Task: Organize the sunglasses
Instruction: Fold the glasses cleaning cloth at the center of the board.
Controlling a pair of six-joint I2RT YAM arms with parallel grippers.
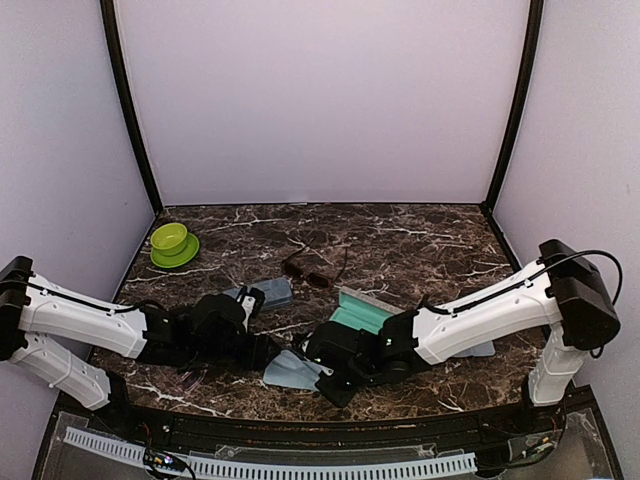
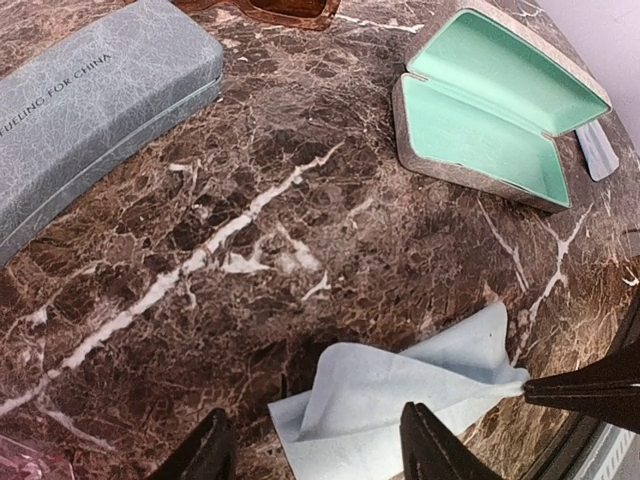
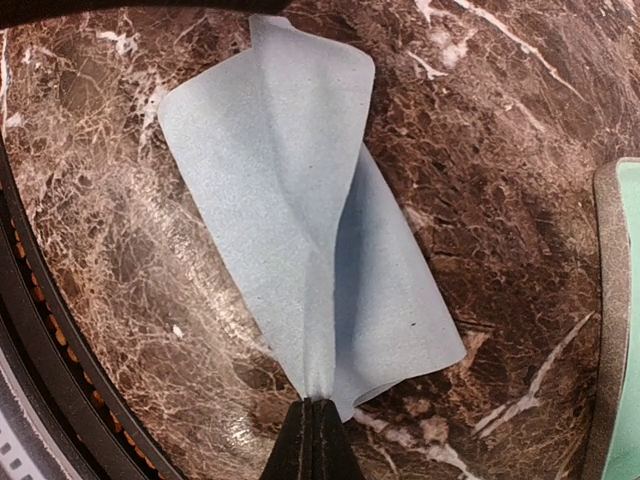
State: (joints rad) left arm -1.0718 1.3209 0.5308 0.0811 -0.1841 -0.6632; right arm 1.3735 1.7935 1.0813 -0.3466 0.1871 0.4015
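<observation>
While the right gripper [image 3: 315, 405] pinches a corner of the cloth [image 3: 290, 200], the left gripper [image 2: 315, 412] stands wide over its other edge. The sunglasses [image 1: 310, 272] lie farther back, between the closed case [image 1: 268, 293] and the open case [image 1: 360, 312].

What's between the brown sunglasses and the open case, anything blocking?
Nothing visible. Only bare marble lies between the brown-lensed sunglasses and the open case, which is empty. The closed case sits off to one side. The cloth, pinched by the shut right gripper, is nearer the arms, off that path.
</observation>
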